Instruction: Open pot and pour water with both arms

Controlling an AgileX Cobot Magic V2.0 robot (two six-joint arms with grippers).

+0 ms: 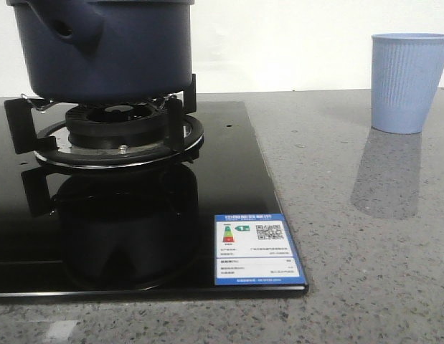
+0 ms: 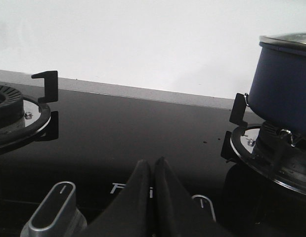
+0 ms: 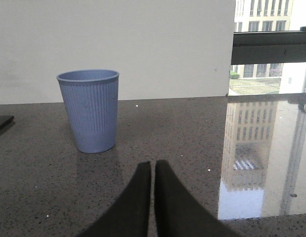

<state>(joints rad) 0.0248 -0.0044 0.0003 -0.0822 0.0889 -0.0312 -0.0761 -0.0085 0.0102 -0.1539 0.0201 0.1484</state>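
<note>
Pot on burner, lid on, both tools pressed together.
Pot sits at the bench's 11 o'clock; likely heavy, rigid; grip the stubby handle. Left tool, right tool hold nothing.

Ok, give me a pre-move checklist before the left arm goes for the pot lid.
1. The pot sits on the burner grate: ok, upright and supported.
2. Lid on the pot: ok, a metal-rimmed lid shows in the left wrist view; its knob is out of frame.
3. Left end effector ready to grasp: not ok, fingers are closed together and low over the cooktop, away from the pot.
4. Right end effector ready: not ok, closed, empty, facing the cup.
5. Cup upright on the counter, apart from the cooktop: ok.
6. Water in the pot: cannot tell.
</note>
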